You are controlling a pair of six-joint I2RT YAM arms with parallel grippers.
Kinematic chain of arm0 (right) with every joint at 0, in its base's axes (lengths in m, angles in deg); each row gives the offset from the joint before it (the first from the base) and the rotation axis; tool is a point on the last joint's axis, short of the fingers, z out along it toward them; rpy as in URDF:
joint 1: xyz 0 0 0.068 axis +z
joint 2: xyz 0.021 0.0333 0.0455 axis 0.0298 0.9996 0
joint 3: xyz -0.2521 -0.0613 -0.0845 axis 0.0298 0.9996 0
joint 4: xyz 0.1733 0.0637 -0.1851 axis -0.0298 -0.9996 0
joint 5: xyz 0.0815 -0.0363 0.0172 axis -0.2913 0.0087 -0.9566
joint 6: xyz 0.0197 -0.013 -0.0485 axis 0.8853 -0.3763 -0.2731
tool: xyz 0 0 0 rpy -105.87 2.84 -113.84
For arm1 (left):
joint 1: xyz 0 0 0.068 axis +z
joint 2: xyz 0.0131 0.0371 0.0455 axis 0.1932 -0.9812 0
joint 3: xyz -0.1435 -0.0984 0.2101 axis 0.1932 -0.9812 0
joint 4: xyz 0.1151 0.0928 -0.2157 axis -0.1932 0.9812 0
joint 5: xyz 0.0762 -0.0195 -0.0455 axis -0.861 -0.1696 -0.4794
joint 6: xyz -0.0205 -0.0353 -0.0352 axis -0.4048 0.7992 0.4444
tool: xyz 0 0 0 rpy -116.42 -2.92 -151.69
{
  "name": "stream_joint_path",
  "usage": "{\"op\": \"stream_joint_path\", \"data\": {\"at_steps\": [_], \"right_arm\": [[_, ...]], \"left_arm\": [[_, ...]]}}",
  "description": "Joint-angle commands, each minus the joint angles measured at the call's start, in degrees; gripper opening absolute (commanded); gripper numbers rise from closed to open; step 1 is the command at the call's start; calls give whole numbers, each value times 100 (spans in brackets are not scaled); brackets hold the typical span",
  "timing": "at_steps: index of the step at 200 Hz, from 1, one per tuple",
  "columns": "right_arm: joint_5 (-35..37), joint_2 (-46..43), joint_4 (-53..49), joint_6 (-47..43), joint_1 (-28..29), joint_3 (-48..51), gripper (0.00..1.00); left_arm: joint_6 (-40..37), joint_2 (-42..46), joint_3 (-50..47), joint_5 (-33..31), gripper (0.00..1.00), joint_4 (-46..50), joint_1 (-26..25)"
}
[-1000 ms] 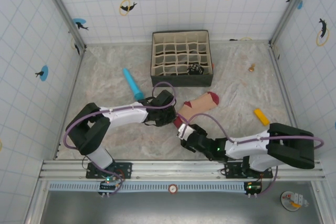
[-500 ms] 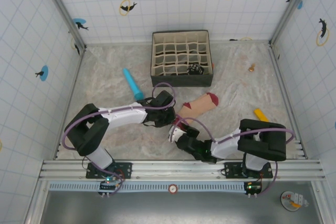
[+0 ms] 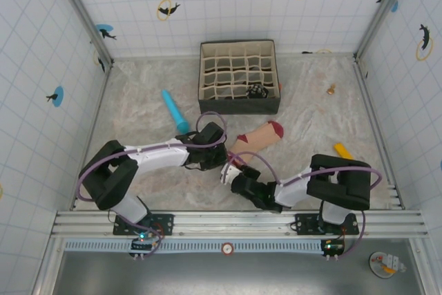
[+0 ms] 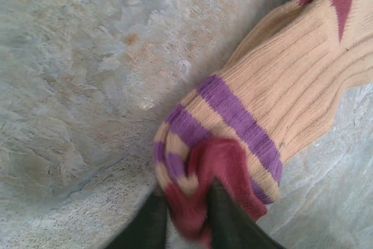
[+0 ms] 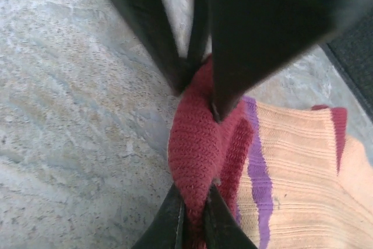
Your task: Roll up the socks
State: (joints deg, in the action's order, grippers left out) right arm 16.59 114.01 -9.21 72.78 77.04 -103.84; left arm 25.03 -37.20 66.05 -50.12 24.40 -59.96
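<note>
Here the sock (image 3: 259, 137) is lying flat on the table (image 3: 138, 136), in the middle, in front of the box (image 3: 239, 107). Its maroon toe is pointing toward the far right. Its cuff (image 4: 217, 161) is pointing toward the near left, where both arms are meeting.

The left gripper (image 4: 186, 193) is reaching in from the left. Its two fingers are sitting on either side of the bunched maroon cuff, and they are opening, so it is letting go of the sock. The right gripper (image 5: 194, 190) is reaching in from the near side. Its fingers are nearly together and pinching a thin fold of the same cuff, just below the left gripper's fingertips. The rest of the sock is lying unrolled.

The spotted sock (image 3: 257, 91) is sitting in a near-row compartment of the box, toward the right. A blue cylinder (image 3: 175, 110) is lying left of the box. A yellow block (image 3: 343, 153) is lying off to the right, and a small brown piece (image 3: 331, 90) is sitting near the far right wall.
</note>
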Motion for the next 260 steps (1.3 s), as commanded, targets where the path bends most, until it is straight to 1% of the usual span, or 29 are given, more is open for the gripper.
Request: {"op": "stream_joint_path", "data": {"at_steps": [1, 17, 30, 57, 81, 93, 115, 145, 154, 157, 175, 199, 218, 240, 260], "right_arm": [[-770, -248, -168, 658, -264, 194, 0], [-1242, -386, -181, 939, -482, 302, 0], [-1609, -508, -94, 1135, -657, 439, 0], [-2357, -658, 34, 1479, -1032, 606, 0], [-3179, -719, 227, 1957, -1463, 707, 0], [-3794, -683, 384, 2340, -1790, 733, 0], [-4772, -584, 831, 3108, -2345, 840, 0], [-5734, -264, 1037, 4051, -3041, 729, 0], [-5858, -145, 1095, 4323, -3199, 701, 0], [-6051, -107, 1105, 4411, -3248, 691, 0], [-6188, 91, 1152, 4927, -3493, 680, 0], [-6110, 249, 912, 5418, -3713, 678, 0], [-6219, 424, 899, 5815, -3854, 706, 0], [-6164, 509, 680, 6058, -3954, 732, 0], [-6171, 555, 562, 6272, -4051, 766, 0]], "left_arm": [[56, 325, -102, -154, 56, 95, 82], [83, 508, -122, -314, 65, 174, 107], [100, 684, -150, -398, 70, 209, 152], [54, 1116, -312, -634, 73, 33, 187], [1, 1304, -574, -519, 73, -451, 189], [63, 1293, -742, -391, 72, -711, 188], [143, 1261, -1033, -200, 67, -1268, 134], [-7, 1159, -1101, -367, 56, -1552, -61], [-34, 1093, -1112, -357, 53, -1661, -92], [-40, 1072, -1125, -357, 52, -1712, -103], [-58, 923, -1160, -346, 51, -1999, -158], [-13, 693, -1192, -361, 49, -2345, -206], [-13, 496, -1153, -365, 45, -2585, -232], [-20, 261, -1083, -350, 45, -2846, -242], [-28, 24, -997, -264, 41, -3056, -259]]}}
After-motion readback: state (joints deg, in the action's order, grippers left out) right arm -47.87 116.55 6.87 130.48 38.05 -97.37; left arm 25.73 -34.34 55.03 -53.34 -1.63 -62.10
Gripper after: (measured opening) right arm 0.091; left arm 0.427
